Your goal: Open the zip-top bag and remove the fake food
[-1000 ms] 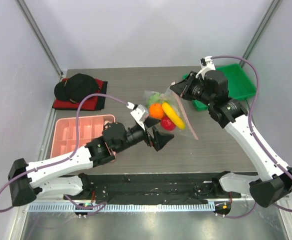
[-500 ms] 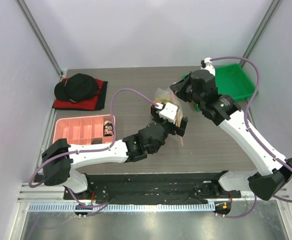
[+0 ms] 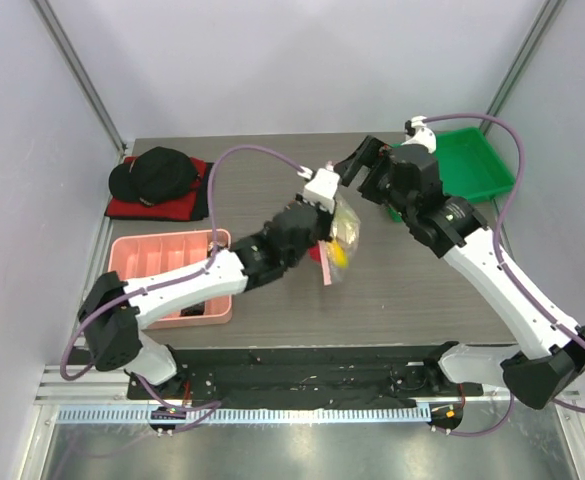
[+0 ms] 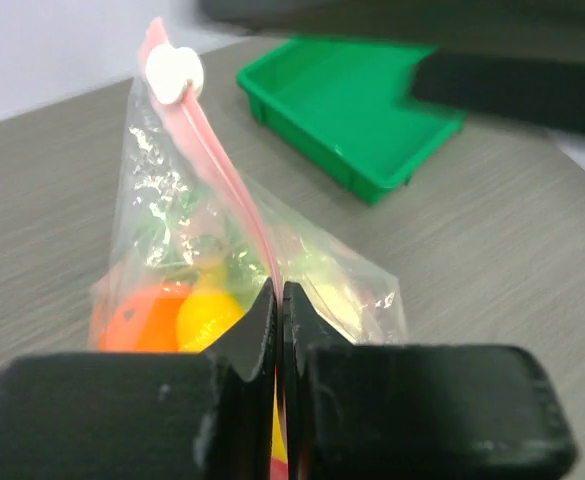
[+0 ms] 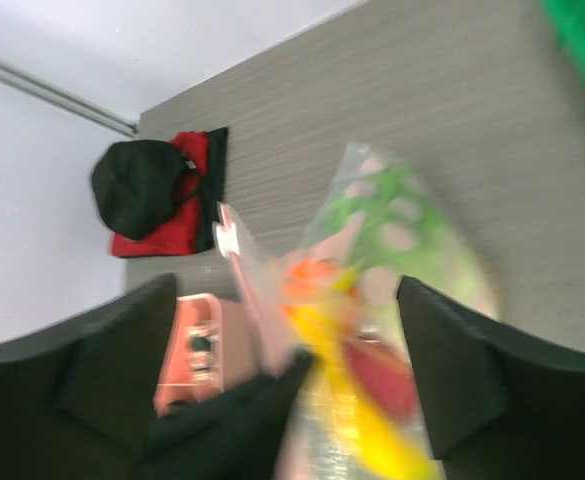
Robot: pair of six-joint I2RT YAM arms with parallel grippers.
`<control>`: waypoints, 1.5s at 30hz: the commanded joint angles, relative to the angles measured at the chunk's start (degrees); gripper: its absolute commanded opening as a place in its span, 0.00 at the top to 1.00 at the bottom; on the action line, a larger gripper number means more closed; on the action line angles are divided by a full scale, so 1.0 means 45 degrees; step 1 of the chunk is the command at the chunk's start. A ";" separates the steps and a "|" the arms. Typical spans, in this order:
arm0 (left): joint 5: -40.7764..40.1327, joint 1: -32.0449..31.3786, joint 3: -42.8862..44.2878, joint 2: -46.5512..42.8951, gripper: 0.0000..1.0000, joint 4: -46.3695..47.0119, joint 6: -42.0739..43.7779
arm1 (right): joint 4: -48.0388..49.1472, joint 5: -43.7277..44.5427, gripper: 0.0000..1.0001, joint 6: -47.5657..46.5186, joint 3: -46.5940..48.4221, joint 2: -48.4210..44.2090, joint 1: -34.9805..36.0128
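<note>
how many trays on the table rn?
2: pink compartment tray at the near left of the table; green tray at the far right corner. Part of the tabletop is covered, so another could be hidden.

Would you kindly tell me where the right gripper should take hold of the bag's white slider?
Pinch the white slider across its two flat sides, coming from above: the left gripper is shut on the pink zip strip lower down, holding it raised, so the slider stands clear on top.
</note>
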 commanded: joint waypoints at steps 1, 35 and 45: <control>0.6521 0.2313 0.0400 -0.2038 1.00 -0.3146 -0.0761 | 0.2312 -0.1630 0.00 -0.6067 -0.0903 -0.1328 -0.0864; 2.1020 0.7221 0.1729 -0.1475 1.00 -0.5396 0.0860 | 1.3078 -1.7303 0.61 -0.7360 -0.6237 0.0075 -0.3386; 1.4807 0.5622 0.2021 -0.2571 0.30 -0.4107 0.0057 | 1.3217 -1.7010 0.99 -0.5736 -0.6335 -0.0254 -0.3016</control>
